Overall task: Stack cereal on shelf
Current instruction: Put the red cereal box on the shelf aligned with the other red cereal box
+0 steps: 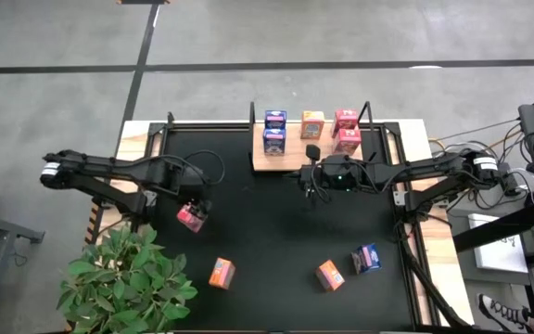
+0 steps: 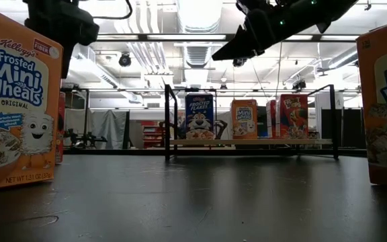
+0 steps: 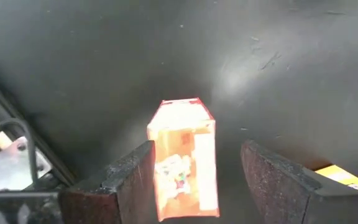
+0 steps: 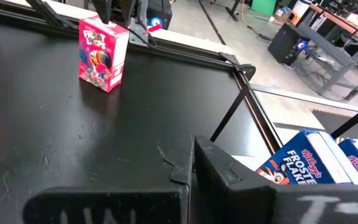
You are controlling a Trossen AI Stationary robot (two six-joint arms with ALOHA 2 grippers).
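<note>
A red-pink cereal box stands upright on the black mat at the left. My left gripper hangs over it, open, with one finger on either side of the box; a gap shows to one finger, and the other is close beside it. The wooden shelf at the far middle carries two blue boxes, an orange one and two red-pink ones. My right gripper is shut and empty, just in front of the shelf's near edge.
Two orange boxes and a blue box stand on the mat near the front edge. A potted plant sits at the front left corner. The shelf's black posts rise at its ends. The mat's middle lies bare.
</note>
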